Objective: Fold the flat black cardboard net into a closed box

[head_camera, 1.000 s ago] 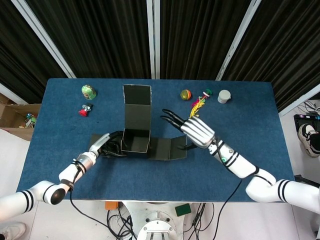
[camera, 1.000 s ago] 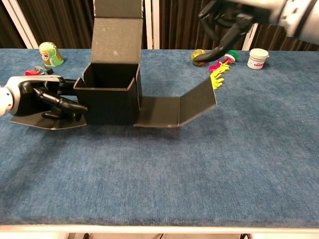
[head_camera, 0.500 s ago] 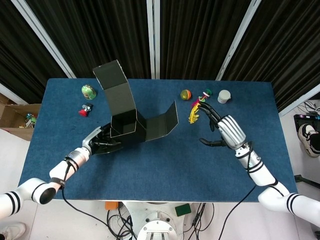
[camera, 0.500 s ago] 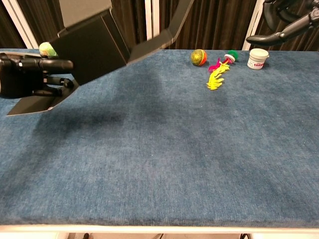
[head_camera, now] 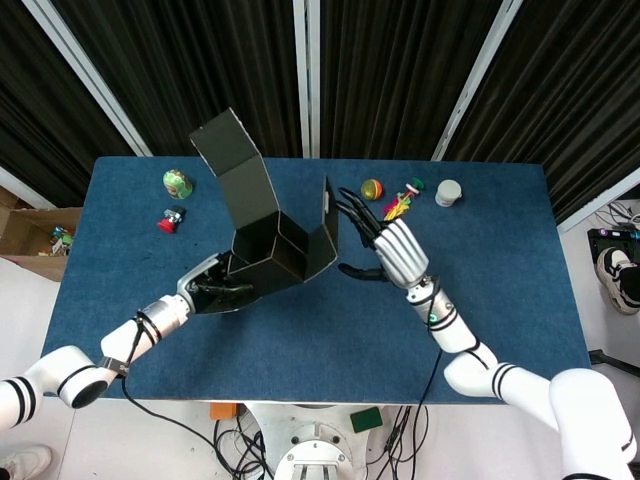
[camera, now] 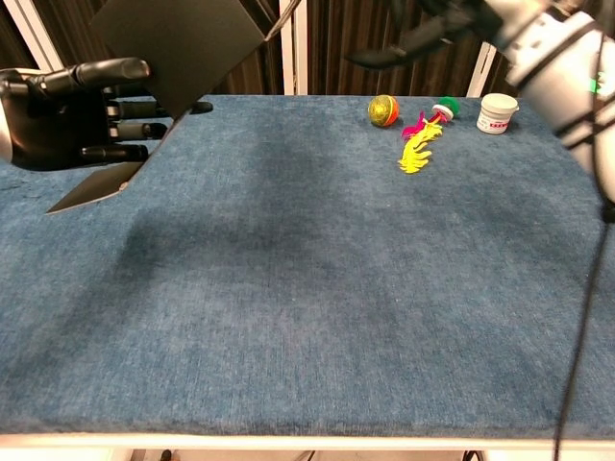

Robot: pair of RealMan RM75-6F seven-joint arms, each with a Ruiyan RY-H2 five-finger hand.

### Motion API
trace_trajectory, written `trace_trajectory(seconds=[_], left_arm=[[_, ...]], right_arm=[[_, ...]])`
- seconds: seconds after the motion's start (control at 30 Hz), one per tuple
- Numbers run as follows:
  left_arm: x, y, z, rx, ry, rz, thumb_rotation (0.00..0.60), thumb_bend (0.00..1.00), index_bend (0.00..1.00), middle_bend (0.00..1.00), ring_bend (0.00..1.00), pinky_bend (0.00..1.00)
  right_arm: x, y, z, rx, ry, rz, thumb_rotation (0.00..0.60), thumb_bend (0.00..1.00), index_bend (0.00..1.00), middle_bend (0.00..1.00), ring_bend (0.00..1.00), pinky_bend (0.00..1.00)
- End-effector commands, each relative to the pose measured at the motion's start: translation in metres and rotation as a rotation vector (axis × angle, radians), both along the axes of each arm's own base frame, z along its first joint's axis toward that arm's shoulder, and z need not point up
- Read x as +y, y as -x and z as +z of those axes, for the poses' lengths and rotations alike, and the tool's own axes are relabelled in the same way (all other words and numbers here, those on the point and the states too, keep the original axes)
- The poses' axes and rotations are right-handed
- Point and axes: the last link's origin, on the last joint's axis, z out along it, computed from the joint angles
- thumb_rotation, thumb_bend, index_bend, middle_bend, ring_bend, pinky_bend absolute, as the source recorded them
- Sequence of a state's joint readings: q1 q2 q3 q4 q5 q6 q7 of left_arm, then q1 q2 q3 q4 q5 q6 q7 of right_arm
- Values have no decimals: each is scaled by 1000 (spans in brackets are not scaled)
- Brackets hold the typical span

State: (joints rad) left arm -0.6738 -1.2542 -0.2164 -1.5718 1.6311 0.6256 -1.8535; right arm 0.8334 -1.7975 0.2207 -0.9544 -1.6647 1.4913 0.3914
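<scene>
Left robot hand (head_camera: 205,288) lifted the box (head_camera: 270,250) higher & tilted; right robot hand (head_camera: 392,250) moved in beside its flap.

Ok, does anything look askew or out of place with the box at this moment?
Yes. The half-folded black box is off the table and tipped over, gripped by the left hand alone, its long lid flap sticking up. The right hand hovers open beside the side flap. Nothing looks spilled or damaged.
</scene>
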Motion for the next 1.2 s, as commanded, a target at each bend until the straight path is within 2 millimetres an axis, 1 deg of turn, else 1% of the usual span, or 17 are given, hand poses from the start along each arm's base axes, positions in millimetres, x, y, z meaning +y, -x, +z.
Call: trace_trajectory(seconds=[0.03, 0.2, 0.37, 0.57, 0.8, 0.87, 0.93, 1.03, 1.2], left_arm=[[0, -1, 0, 22, 14, -51, 600, 0, 357, 310, 607, 953], [3, 5, -6, 102, 17, -109, 600, 0, 357, 309, 607, 953], [7, 10, -11, 188, 3, -149, 600, 0, 357, 308, 607, 953], [7, 13, -18, 276, -3, -202, 600, 0, 357, 308, 608, 953], [7, 14, -25, 330, -5, -235, 600, 0, 357, 304, 608, 953], [7, 15, -29, 360, -11, -251, 600, 0, 357, 304, 608, 953], [7, 17, -33, 403, -20, -280, 600, 0, 357, 304, 608, 953], [6, 18, -40, 422, -20, -284, 600, 0, 357, 304, 607, 953], [4, 21, -52, 466, -14, -297, 600, 0, 357, 305, 608, 953]], right_arm=[[-3, -20, -4, 9, 29, 52, 600, 98, 0, 25, 657, 994], [0, -34, -5, 62, 19, 108, 600, 102, 0, 34, 665, 997], [4, -38, -3, 171, 5, 149, 600, 102, 0, 36, 665, 997], [7, -46, 1, 296, 36, 189, 600, 103, 0, 52, 665, 1000], [12, -48, -12, 431, 57, 230, 600, 118, 1, 90, 665, 1000], [13, -48, -16, 459, 79, 246, 600, 118, 18, 102, 668, 1000], [15, -47, -21, 477, 91, 256, 600, 120, 67, 121, 676, 1000], [17, -43, -29, 500, 85, 259, 600, 122, 125, 142, 679, 1000], [20, -37, -42, 517, 80, 256, 600, 122, 170, 164, 682, 1000]])
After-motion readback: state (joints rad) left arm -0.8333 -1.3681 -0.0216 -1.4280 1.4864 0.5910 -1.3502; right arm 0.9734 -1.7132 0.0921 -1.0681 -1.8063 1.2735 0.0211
